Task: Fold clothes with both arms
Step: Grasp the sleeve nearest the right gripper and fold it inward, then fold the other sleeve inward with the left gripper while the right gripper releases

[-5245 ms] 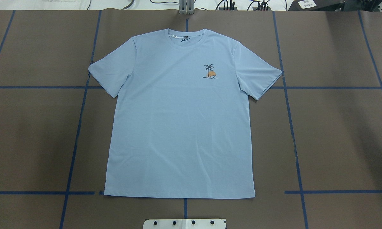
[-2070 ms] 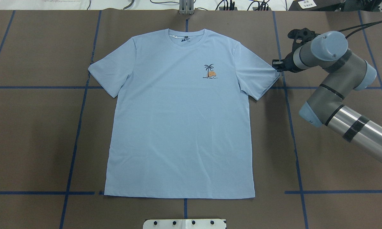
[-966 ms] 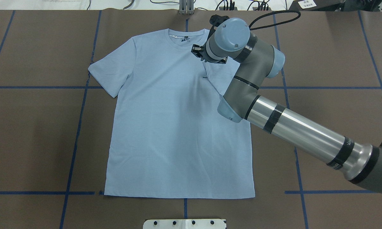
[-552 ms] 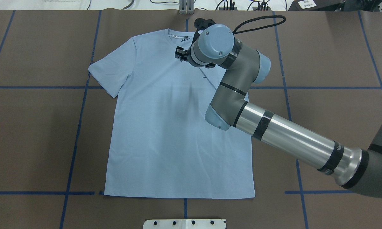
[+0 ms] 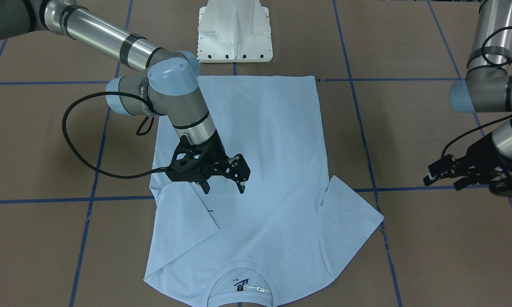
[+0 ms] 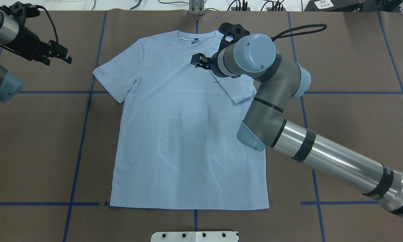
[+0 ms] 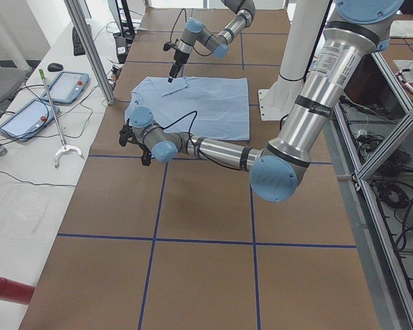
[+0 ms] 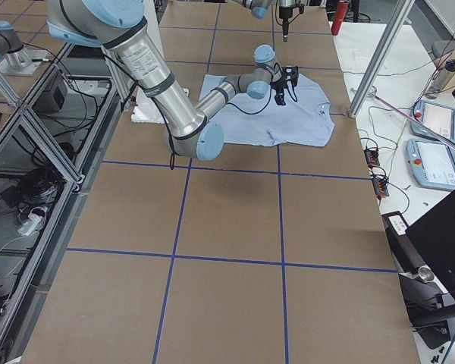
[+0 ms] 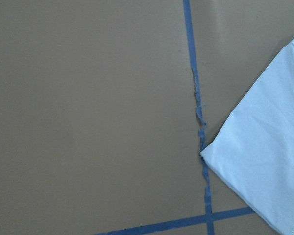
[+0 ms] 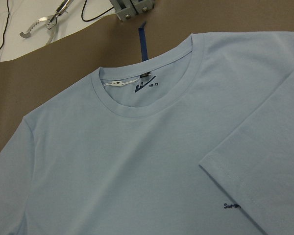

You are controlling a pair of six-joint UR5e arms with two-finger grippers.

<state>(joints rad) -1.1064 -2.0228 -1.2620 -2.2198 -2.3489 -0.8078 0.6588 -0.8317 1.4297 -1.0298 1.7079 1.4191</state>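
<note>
The light blue T-shirt (image 6: 188,141) lies flat, front up, collar (image 6: 196,37) at the far edge. Its right sleeve (image 6: 238,90) is folded in over the chest and covers most of the print. My right gripper (image 6: 199,62) hovers over the chest just left of that fold, open and empty; the front-facing view shows the right gripper (image 5: 223,187) with its fingers spread. My left gripper (image 6: 60,55) is over bare table left of the flat left sleeve (image 6: 116,77), open and empty. It also shows in the front-facing view (image 5: 441,177).
Brown table covering with blue tape grid lines (image 6: 84,134). The white pedestal base (image 5: 234,30) stands at the near edge by the hem. A metal clamp (image 6: 196,8) sits at the far edge behind the collar. Tablets (image 7: 27,117) lie on a side table.
The right arm carried the right sleeve left over the chest, let it go and drew back slightly right. The left arm has come into view at the far left.
</note>
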